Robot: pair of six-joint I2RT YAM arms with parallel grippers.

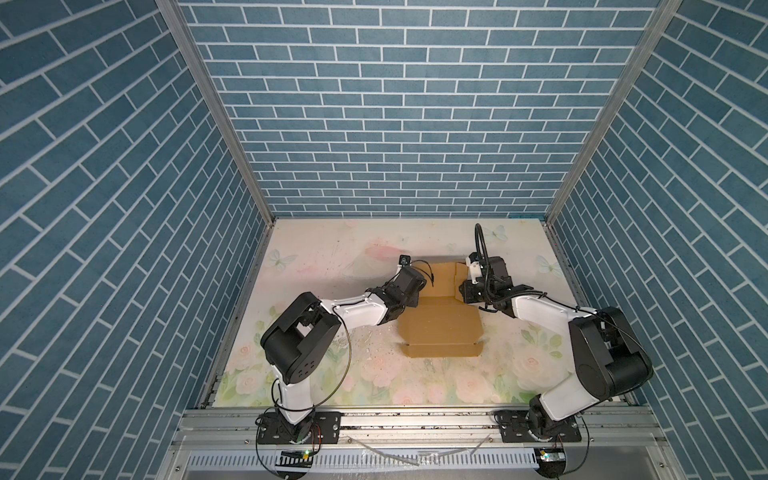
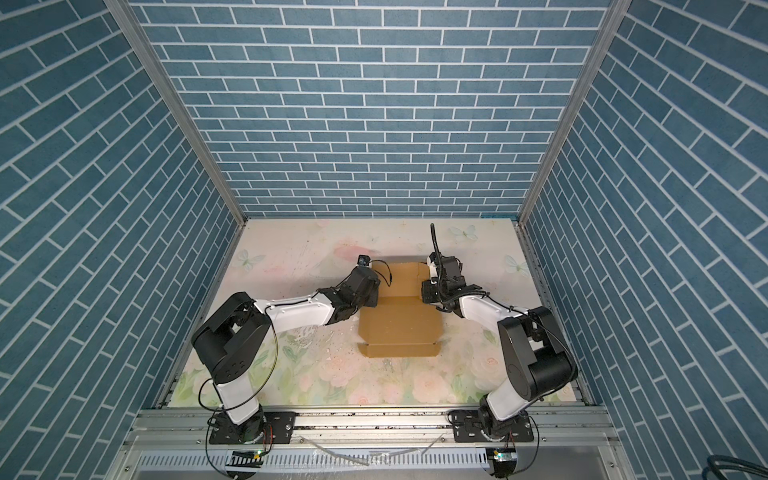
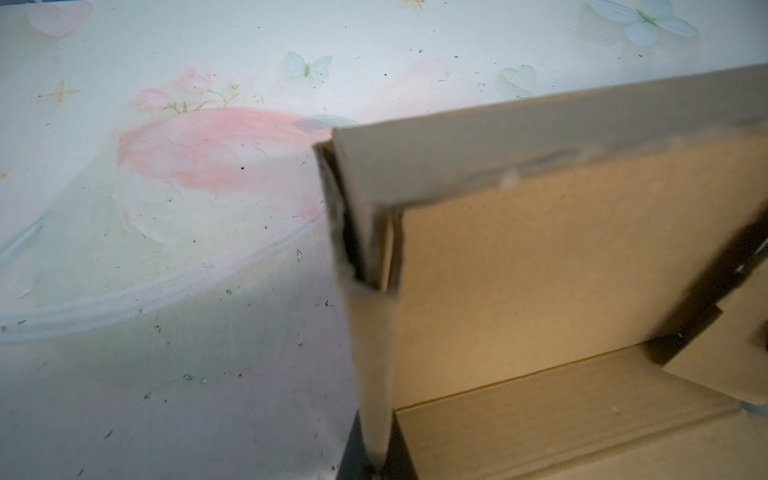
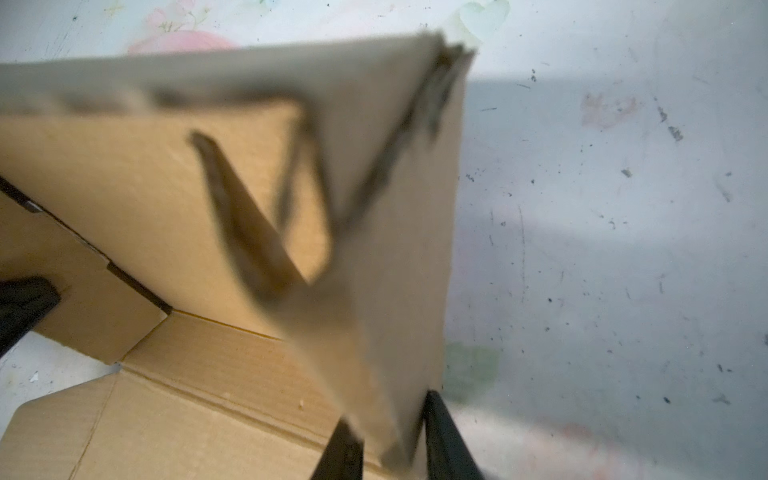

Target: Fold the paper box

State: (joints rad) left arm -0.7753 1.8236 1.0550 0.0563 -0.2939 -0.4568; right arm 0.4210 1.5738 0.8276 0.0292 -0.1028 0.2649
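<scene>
1. I see the paper box (image 1: 440, 328) (image 2: 399, 328) at about the middle of the table (image 1: 332, 249), a little closer to the far edge than to the near one.
2. Its near part lies flat on the table: a wide panel with a narrow flap along the side that faces the near edge.
3. Its far part is partly raised. The far wall stands up, and a side wall stands up at the left and at the right.
4. From the left wrist, the left gripper (image 3: 376, 465) shows only as two dark fingertips at the foot of the left side wall. I read its jaws as squeezed almost together, with the thin cardboard of that wall pinched between them.
5. The same view shows the box (image 3: 540, 270) from inside: the far wall meets the left wall at a doubled corner, and the floor panel is bare.
6. From the right wrist, the right gripper (image 4: 392, 449) has one dark finger on each side of the right side wall. The jaws are only a little apart and still closing on that cardboard, which looks folded double there.
7. That view of the box (image 4: 145, 199) is blurred, so I cannot tell how the loose inner flap sits.
8. In both top views, both arms reach in from the near edge, one to each side of the box.
</scene>
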